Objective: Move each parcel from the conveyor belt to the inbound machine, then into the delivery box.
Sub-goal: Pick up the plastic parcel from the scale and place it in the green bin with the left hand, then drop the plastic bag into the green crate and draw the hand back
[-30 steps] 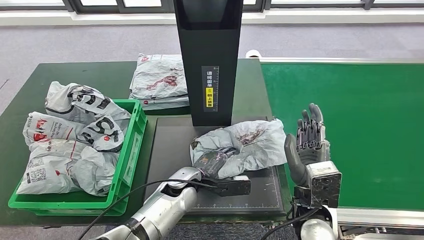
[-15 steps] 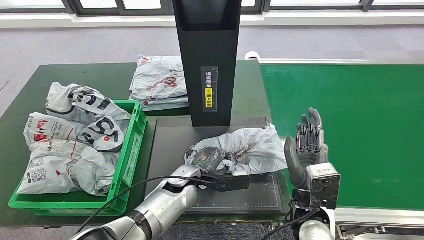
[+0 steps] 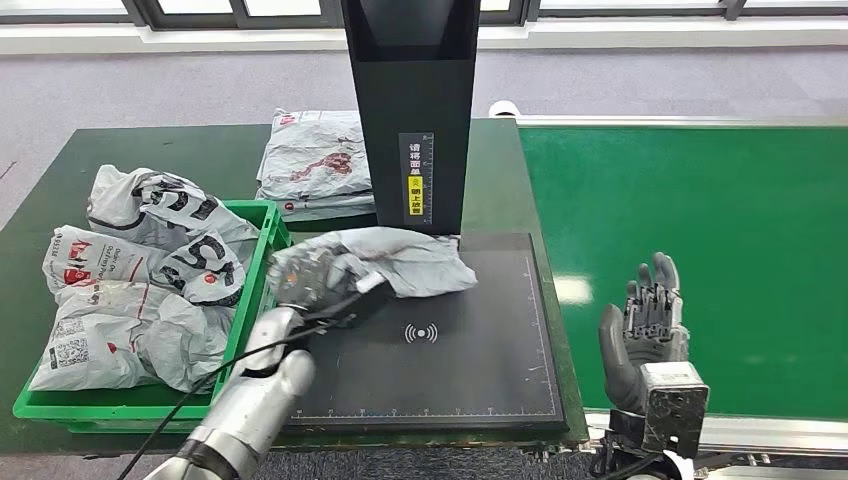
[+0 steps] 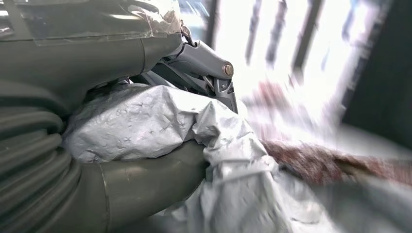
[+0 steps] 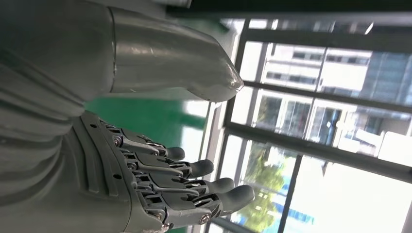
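Observation:
My left hand grips a crumpled grey parcel with dark red print, held over the left part of the inbound machine's black pad, close to the green box's rim. In the left wrist view the thumb and fingers wrap the grey parcel. My right hand is raised with fingers apart at the conveyor belt's near edge, holding nothing; in the right wrist view this hand is spread against the windows. The green delivery box on the left holds several grey parcels.
The machine's black scanner column rises behind the pad. Another grey parcel lies on the dark green table behind the box. The green belt surface carries no parcels in the head view.
My left hand has carried the parcel from the pad's right side leftward, up to the green box's edge. My right hand has dropped lower and shifted slightly right.

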`<state>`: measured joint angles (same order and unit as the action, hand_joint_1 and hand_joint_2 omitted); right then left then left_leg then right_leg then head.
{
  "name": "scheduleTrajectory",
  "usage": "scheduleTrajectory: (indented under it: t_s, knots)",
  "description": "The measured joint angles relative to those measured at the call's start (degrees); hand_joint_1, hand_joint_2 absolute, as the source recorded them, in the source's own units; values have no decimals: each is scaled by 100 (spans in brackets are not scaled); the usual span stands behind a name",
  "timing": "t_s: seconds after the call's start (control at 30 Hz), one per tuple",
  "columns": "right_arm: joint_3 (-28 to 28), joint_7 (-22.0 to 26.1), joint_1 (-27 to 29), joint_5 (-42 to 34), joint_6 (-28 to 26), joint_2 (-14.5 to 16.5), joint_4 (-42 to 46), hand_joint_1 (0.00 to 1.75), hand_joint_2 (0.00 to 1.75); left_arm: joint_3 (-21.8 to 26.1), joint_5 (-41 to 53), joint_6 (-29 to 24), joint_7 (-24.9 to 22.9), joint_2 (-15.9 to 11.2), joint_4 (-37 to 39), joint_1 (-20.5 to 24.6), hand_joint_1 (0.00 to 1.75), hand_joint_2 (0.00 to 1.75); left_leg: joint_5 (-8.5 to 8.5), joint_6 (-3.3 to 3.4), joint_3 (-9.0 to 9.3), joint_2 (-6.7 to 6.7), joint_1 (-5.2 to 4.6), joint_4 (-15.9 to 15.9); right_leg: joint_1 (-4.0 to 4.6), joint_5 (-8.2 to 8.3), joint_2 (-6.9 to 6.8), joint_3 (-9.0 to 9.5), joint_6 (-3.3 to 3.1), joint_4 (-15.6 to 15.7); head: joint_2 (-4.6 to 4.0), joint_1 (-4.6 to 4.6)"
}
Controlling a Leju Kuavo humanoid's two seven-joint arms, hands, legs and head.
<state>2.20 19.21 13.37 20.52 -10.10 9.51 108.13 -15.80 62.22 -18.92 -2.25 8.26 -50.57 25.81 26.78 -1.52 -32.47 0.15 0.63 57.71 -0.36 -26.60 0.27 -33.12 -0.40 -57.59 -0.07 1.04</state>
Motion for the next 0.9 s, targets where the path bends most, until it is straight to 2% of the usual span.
scheduleTrajectory:
  t_s: [0.07, 0.2, 0.33, 0.43, 0.63, 0.8, 0.9]
  knots:
    - [-85, 37, 92, -28, -24, 0, 56, 0, 175, 405, 153, -33, -70, -115, -731, -149, 175, 175, 1, 0, -7, -2, 0, 0, 0, -2, -1, -3, 0, 0, 0, 0]
    - [-168, 104, 251, -103, -63, -2, 126, 0, 175, 925, 357, -138, -108, -261, -1910, -509, 175, 175, 3, 1, -20, 0, -1, 0, -2, -4, 0, -13, 0, 1, 0, -2]
    - [-212, 116, 366, -134, -129, -6, 171, 0, 175, 1463, 612, -845, -209, -408, -3042, -846, 175, 175, 6, 1, -23, 12, -2, 0, -2, -3, 8, -23, -1, 2, 1, 0]
    - [-233, 119, 433, -165, -178, -14, 210, 0, 175, 1798, 688, -1033, -247, -480, -3739, -1021, 175, 175, 6, 1, -24, 1, -2, 0, -2, -7, -3, -21, -1, 2, 1, 0]
    - [-243, 127, 519, -208, -236, -34, 260, 0, 175, 2078, 978, -1412, -194, -524, -4524, -1211, 175, 175, 5, 2, -25, -2, -2, 0, -2, -8, -7, -19, -1, 2, 0, -1]
    - [-244, 132, 541, -220, -261, -43, 272, 0, 175, 2095, 1100, -1529, -208, -524, -4645, -1225, 175, 175, 5, 2, -25, -2, -2, 0, -2, -8, -7, -19, 0, 2, 0, -2]
    - [-245, 155, 633, -327, -377, -118, 280, 0, 175, 2168, 1614, -1806, -366, -521, -5092, -1291, 175, 175, 6, 2, -24, -4, -5, 1, -4, -8, -7, -18, 0, 3, 1, -2]
